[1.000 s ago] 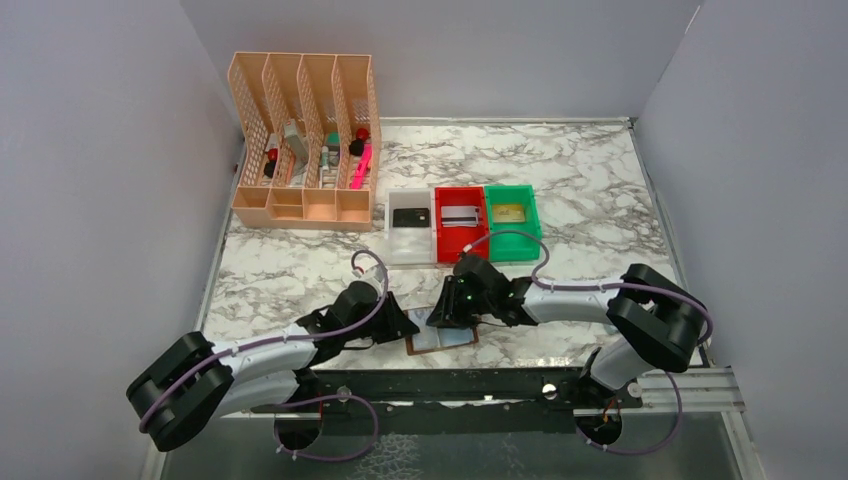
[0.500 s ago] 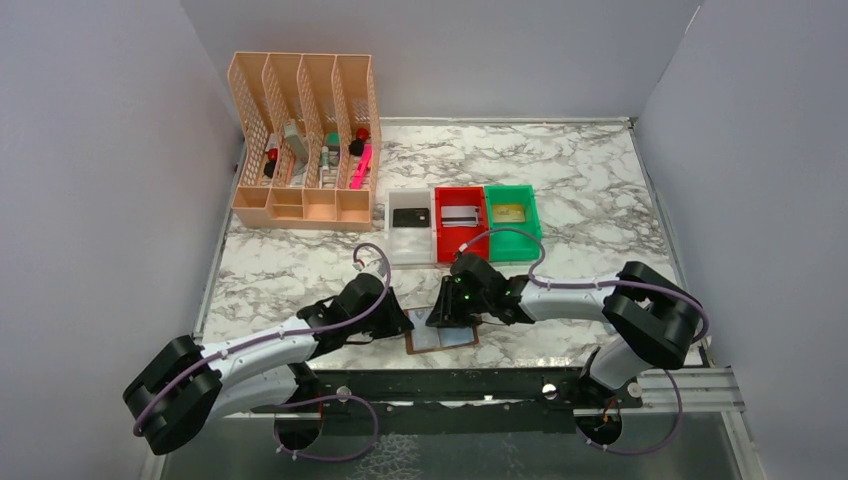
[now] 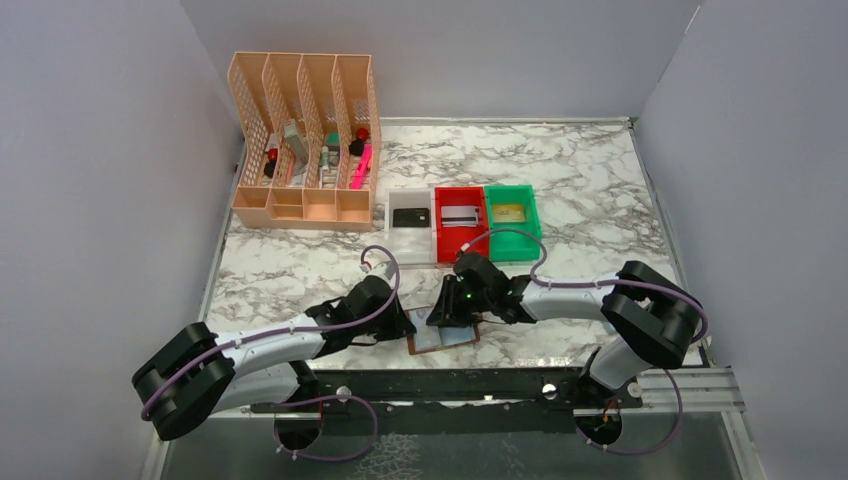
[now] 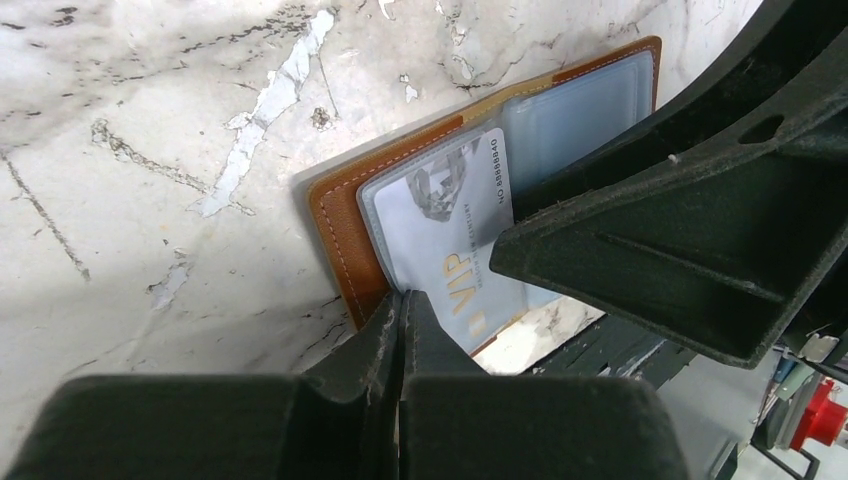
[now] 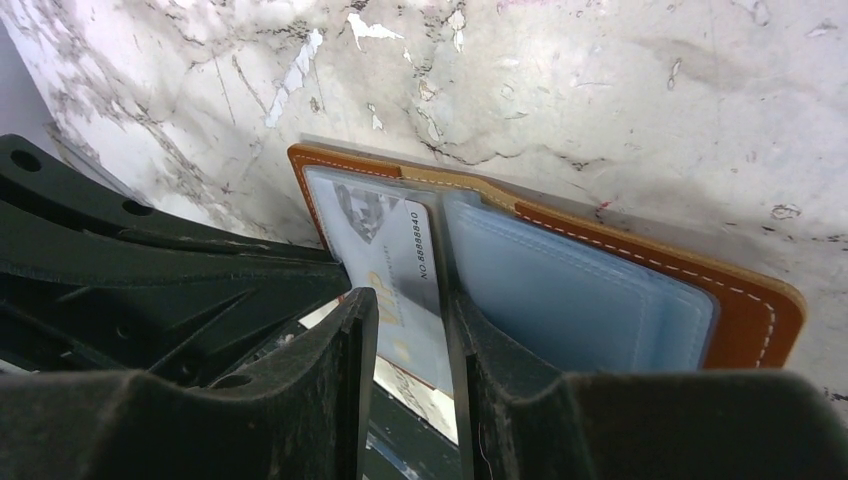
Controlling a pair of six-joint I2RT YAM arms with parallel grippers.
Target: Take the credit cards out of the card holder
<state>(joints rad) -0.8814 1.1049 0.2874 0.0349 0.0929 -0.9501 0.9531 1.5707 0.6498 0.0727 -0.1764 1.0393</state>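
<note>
Top external shows three cards (image 3: 459, 215) already in the bins (image 3: 460, 250). I see one VIP card (image 4: 440, 235) remaining in the open card holder (image 4: 335, 215). Left gripper (image 4: 400, 300) is pinched together at its edge, and right gripper (image 5: 410, 330) has its jaws apart.

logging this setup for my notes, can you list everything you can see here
organizer: one, peach, rear left
small items: several, mixed colours, in the organizer
bins: three, white bin, red bin, green bin, in a mid-table row
cards: three, black card in white bin, silver card in red, gold card in green
card holder: one, brown with pale blue pockets, open at near edge
VIP card: one, silvery, in a holder pocket
table: one, white marble, under everything
left end effector: one, black, shut at the VIP card's edge
right end effector: one, black, open over the holder
</note>
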